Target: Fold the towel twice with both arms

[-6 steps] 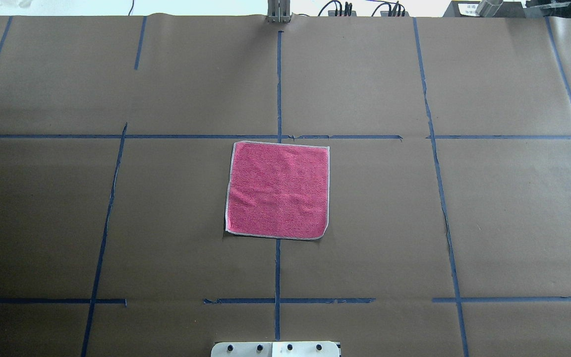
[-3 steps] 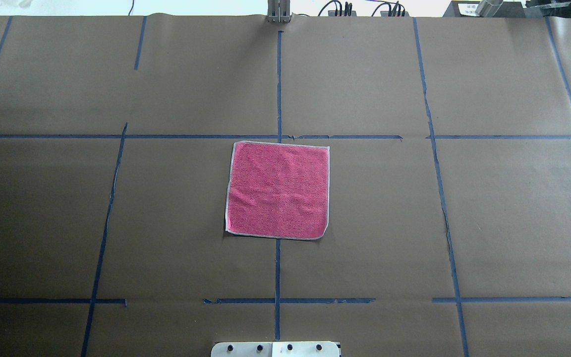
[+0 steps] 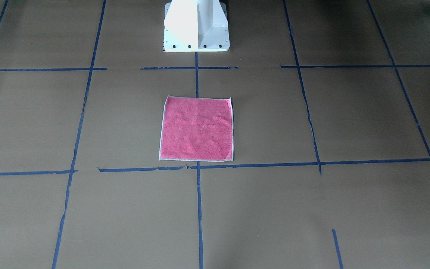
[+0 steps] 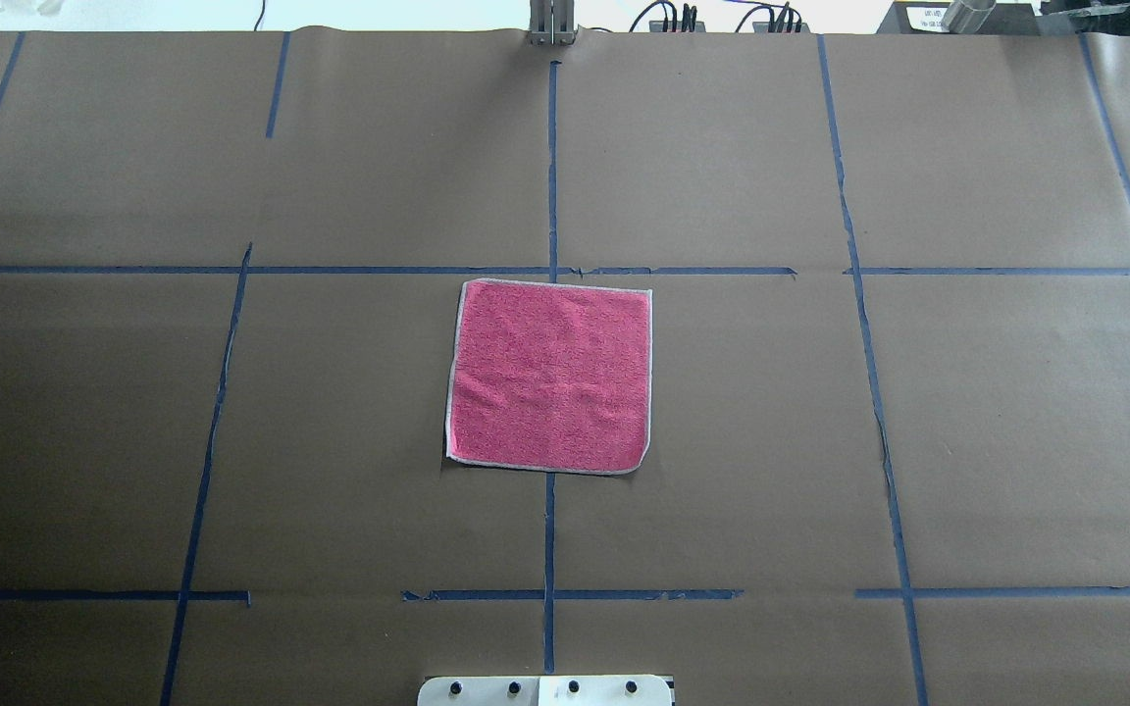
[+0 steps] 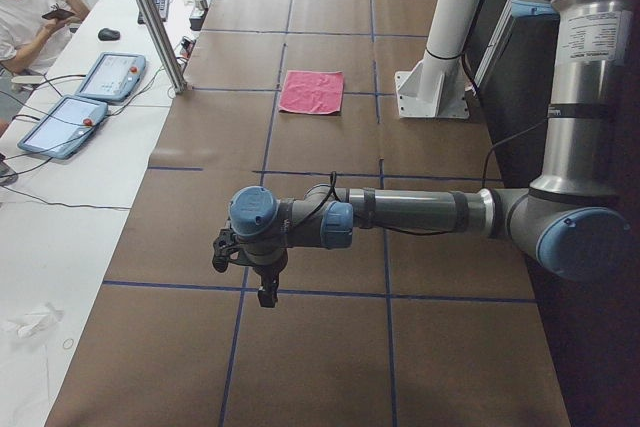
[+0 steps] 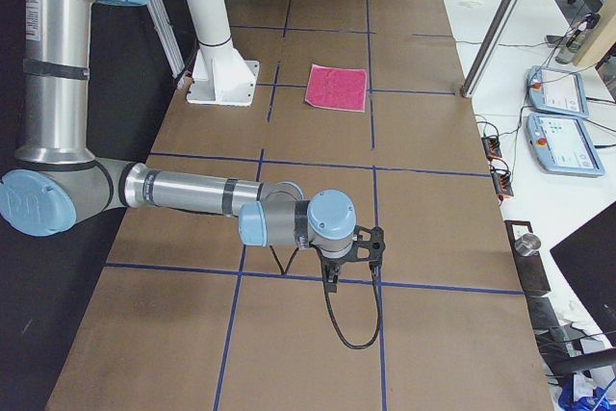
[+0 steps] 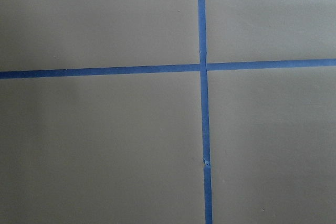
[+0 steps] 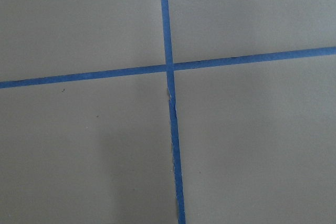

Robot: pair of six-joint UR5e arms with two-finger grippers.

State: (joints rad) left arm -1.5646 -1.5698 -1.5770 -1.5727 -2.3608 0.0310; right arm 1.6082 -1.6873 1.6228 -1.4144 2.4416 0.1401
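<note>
The towel lies flat and unfolded at the table's middle, pink face up, with a pale border all round. It also shows in the front-facing view, the exterior left view and the exterior right view. My left gripper hangs over the table far from the towel, toward the table's left end. My right gripper hangs far from it toward the right end. Both show only in the side views, so I cannot tell if they are open or shut. Both wrist views show only brown paper and blue tape.
The white base pedestal stands on the robot's side of the towel. Blue tape lines grid the brown paper. A metal post stands at the table's far edge, with tablets and a seated operator beyond it.
</note>
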